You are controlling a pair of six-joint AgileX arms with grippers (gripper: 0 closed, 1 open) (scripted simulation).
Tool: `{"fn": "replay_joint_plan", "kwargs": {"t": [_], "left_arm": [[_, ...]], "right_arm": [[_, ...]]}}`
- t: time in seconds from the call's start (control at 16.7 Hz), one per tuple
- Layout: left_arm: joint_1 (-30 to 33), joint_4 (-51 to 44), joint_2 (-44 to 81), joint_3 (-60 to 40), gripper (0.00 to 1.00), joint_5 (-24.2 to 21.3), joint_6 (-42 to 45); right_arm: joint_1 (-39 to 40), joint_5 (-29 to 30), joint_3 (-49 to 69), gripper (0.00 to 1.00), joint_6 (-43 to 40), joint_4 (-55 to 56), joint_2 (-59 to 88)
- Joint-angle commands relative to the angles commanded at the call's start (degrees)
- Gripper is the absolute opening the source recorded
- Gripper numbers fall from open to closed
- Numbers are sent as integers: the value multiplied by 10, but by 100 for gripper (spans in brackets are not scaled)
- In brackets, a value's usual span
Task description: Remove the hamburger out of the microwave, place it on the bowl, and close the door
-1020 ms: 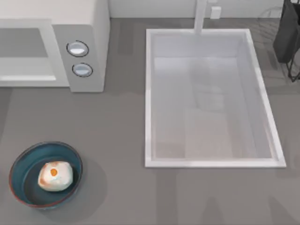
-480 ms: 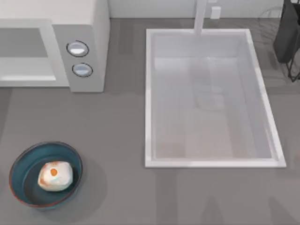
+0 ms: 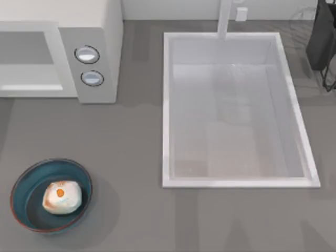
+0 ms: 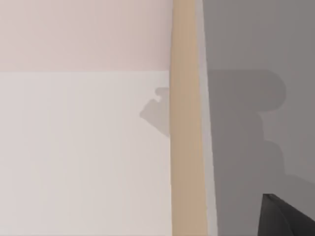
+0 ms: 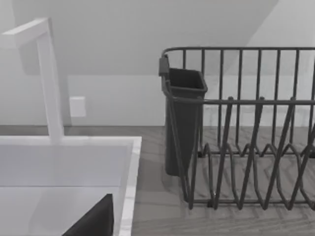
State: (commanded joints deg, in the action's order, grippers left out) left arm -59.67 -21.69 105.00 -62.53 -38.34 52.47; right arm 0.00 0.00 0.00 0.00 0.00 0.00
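Note:
The hamburger, a pale bun with an orange spot, lies inside the teal bowl near the table's front left corner. At the back left stands the off-white microwave, its cavity open and bare, with two round knobs on the panel. Close in the left wrist view is a pale flat panel with a tan upright strip, which I take for the door. A dark corner of my left gripper shows beside it. A dark part of my right gripper hangs over the sink.
A white sink basin with a faucet takes up the table's middle and right. A dark wire dish rack holding a dark cup stands at the back right. Grey counter lies between bowl and sink.

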Motion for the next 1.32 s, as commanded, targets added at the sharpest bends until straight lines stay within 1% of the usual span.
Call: {"fn": "replay_joint_plan", "kwargs": {"t": [0.42,0.54,0.78,0.9,1.32], "left_arm": [[8,15,-7,18,0,3,-7],[26,32,-38,51,0,12,-26],[77,81,-127,168,0,37,-81],[98,102,-163,208,0,48,-105],[114,113,-184,232,0,57,-124]], "right_arm": [[0,0,0,100,0,0,0],[0,0,0,100,0,0,0],[0,0,0,100,0,0,0],[0,0,0,100,0,0,0],[0,0,0,100,0,0,0]]}}
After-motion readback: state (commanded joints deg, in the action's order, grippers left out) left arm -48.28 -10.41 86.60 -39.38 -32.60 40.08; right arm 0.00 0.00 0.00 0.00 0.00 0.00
